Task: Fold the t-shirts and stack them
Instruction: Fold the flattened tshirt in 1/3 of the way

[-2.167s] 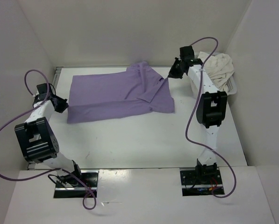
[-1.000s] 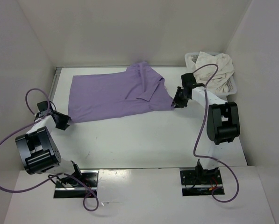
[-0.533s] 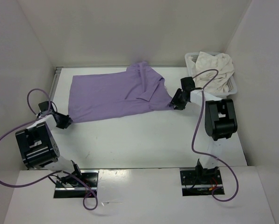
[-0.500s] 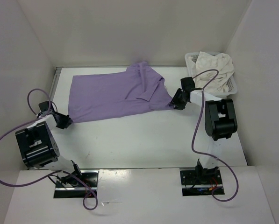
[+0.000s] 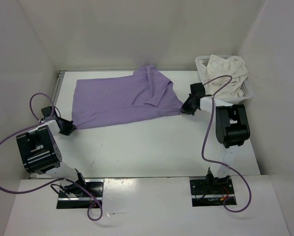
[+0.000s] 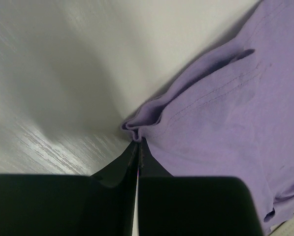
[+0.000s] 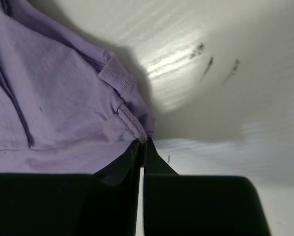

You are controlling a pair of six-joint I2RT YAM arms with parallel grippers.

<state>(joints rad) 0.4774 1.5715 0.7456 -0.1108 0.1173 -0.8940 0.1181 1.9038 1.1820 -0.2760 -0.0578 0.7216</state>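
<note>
The lavender purple cloth t-shirt (image 5: pixel 119 101) lies spread over the far half of the white table (image 5: pixel 151 147), with its right part doubled over in a loose flap. The left gripper (image 5: pixel 69 127) has its jaws pressed together on the shirt's near-left corner, where the left wrist view shows the hem bunched into a small pucker at the fingertips. The right gripper (image 5: pixel 185 109) pinches the near-right corner the same way, stitched hem caught between its closed jaws. Holding both near corners at once looks like preparation for lifting that edge, either to pull the cloth flat or to carry it over as a fold.

The cream white cloth t-shirt (image 5: pixel 228 70) sits heaped in the white plastic mesh basket (image 5: pixel 201 63) at the far right, apparently waiting its turn. No green shirt shows; whether 1 lies under the cream heap cannot be told. The black fingers hide how much cloth each pinch holds.
</note>
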